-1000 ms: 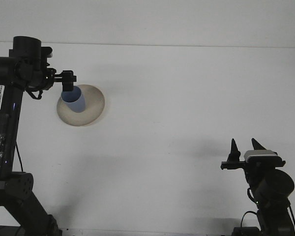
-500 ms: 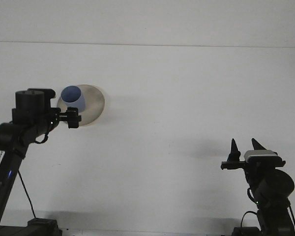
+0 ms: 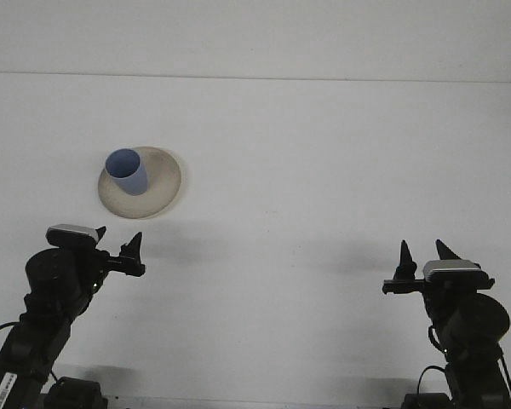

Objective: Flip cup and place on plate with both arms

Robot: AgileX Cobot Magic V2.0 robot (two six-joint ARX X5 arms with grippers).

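Note:
A blue cup [image 3: 127, 171] stands upright, mouth up, on the left part of a beige plate [image 3: 160, 183] at the table's left. My left gripper [image 3: 118, 247] is open and empty, low at the front left, well in front of the plate. My right gripper [image 3: 425, 255] is open and empty at the front right, far from the cup.
The white table [image 3: 307, 170] meets a pale wall along a line at the back. Both arm bases rise from the front edge, at left [image 3: 43, 324] and right [image 3: 468, 332].
The left gripper drew back toward the front, dropping low. The cup stays on the plate. The right arm has not moved.

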